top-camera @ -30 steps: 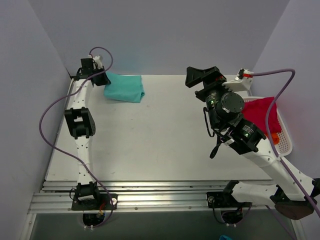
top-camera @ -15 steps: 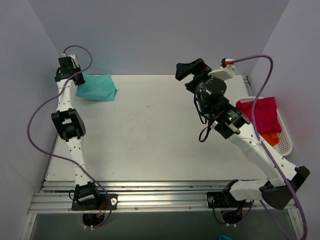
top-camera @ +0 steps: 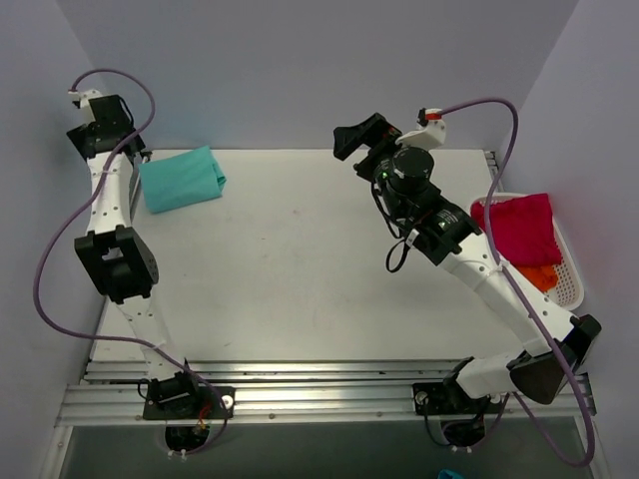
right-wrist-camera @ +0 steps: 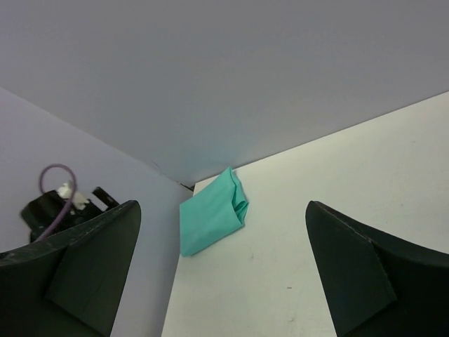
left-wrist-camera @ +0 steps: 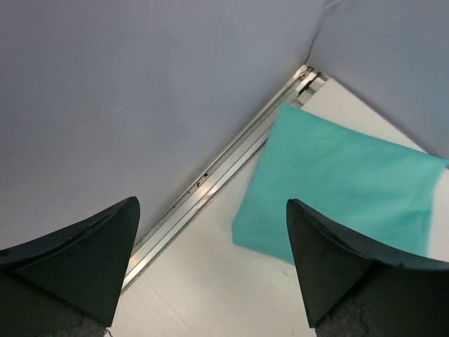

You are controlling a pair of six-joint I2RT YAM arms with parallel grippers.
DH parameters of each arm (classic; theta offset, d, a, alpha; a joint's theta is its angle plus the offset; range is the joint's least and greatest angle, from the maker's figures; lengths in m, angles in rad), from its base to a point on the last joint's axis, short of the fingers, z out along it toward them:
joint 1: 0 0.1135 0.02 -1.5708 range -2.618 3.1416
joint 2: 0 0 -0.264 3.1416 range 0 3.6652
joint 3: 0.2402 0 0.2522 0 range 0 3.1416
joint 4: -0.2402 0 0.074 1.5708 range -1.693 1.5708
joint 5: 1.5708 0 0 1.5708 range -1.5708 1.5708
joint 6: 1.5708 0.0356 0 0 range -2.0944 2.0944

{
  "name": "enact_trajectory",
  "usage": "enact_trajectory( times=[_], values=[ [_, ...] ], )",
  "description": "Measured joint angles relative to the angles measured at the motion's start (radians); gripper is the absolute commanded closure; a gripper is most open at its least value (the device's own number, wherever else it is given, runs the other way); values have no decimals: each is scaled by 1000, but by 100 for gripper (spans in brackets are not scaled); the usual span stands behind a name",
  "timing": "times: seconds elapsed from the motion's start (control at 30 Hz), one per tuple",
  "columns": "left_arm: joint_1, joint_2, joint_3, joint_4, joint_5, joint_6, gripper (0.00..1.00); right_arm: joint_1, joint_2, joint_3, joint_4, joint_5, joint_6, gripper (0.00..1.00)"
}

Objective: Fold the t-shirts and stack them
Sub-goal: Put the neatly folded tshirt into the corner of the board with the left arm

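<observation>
Left pincer (left-wrist-camera: 210, 205): jaws spread wide with nothing between them; it hangs raised in the far left corner, close to the wall.
Right pincer (right-wrist-camera: 223, 206): jaws also wide apart and holding nothing; it is lifted over the far middle of the table (top-camera: 300, 259), pointing toward the left corner.
Teal t-shirt (left-wrist-camera: 337, 182): folded into a flat rectangle on the table, free of both pincers. It lies below the left pincer, just past its right finger (left-wrist-camera: 337, 274), with one edge along the metal rail (left-wrist-camera: 210, 186) at the foot of the wall. From the right pincer it is well apart, straight ahead across the table.
Crimson-pink t-shirt (top-camera: 519, 228): bunched, not folded, behind the right pincer and to the right of its arm, well apart from the left pincer.
Orange t-shirt (top-camera: 539, 276): partly hidden under the crimson-pink one, farther back from the right pincer.
Basket (top-camera: 571, 284): white mesh, at the table's right edge, holding both of those shirts.
</observation>
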State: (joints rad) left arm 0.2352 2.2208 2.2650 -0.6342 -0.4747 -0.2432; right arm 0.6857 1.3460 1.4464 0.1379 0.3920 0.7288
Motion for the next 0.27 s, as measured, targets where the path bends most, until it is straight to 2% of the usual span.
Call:
enact_trajectory(
  times=[0.13, 0.27],
  values=[
    [-103, -300, -245, 108, -59, 41, 6, 0, 10, 1, 0, 0, -16, 0],
    [-341, -610, -562, 272, -14, 65, 6, 1, 10, 1, 0, 24, -23, 0]
  ],
)
